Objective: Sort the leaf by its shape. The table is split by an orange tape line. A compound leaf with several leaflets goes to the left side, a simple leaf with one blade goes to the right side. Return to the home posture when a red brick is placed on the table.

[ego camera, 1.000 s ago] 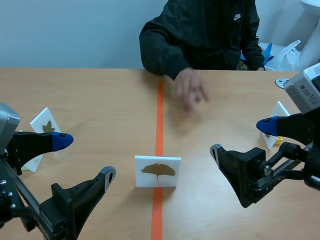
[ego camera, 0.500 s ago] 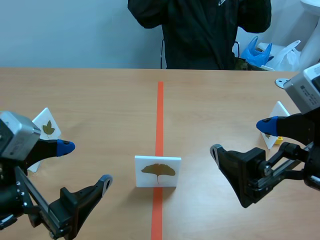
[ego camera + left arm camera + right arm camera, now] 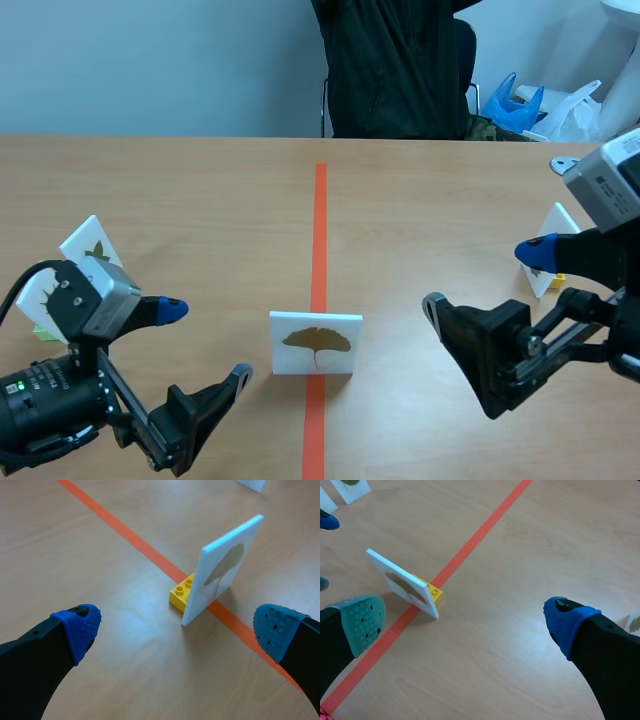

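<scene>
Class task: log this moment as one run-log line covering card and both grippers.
stage: unsorted | white card with single fan-shaped leaf: standing on orange tape line, ungripped | left gripper: open | right gripper: open

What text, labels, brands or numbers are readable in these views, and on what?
No readable text in any view.
White upright card in the middle: only a fan-shaped leaf picture, no words.
White cards at the left and white card at the right: leaf pictures only.
Yellow studded brick behind the middle card: unmarked.
Person's black jacket: no legible logo.
</scene>
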Robot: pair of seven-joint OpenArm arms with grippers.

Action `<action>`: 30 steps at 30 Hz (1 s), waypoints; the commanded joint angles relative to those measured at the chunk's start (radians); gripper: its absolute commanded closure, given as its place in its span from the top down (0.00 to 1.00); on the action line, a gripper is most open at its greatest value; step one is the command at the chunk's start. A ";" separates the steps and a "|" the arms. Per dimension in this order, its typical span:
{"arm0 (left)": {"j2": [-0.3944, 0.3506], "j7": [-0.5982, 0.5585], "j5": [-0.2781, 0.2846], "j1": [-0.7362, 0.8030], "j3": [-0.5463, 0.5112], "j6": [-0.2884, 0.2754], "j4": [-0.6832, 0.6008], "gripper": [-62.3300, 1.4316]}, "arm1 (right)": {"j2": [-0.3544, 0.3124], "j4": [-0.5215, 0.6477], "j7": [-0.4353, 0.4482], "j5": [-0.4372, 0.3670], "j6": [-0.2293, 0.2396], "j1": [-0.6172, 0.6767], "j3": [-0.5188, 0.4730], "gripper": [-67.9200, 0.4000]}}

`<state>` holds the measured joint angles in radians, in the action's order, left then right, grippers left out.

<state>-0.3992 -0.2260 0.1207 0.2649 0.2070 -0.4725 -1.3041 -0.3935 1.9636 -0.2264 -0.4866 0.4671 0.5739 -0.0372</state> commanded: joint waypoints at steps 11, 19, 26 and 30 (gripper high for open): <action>0.005 -0.153 -0.113 -0.169 0.177 0.020 0.148 1.00 | -0.011 0.003 0.011 0.014 -0.004 -0.014 -0.008 1.00; 0.013 -0.214 -0.121 -0.275 0.267 0.053 0.272 1.00 | -0.011 0.003 0.011 0.016 -0.008 -0.014 -0.008 1.00; 0.044 -0.257 -0.145 -0.337 0.330 0.071 0.356 1.00 | -0.011 0.003 0.011 0.016 -0.008 -0.014 -0.008 1.00; 0.063 -0.277 -0.145 -0.360 0.373 0.089 0.390 1.00 | -0.011 0.003 0.011 0.031 -0.008 -0.014 -0.008 1.00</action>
<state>-0.3431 -0.4778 -0.0338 -0.0875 0.5770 -0.3912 -0.8989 -0.3935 1.9636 -0.2264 -0.4564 0.4633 0.5739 -0.0372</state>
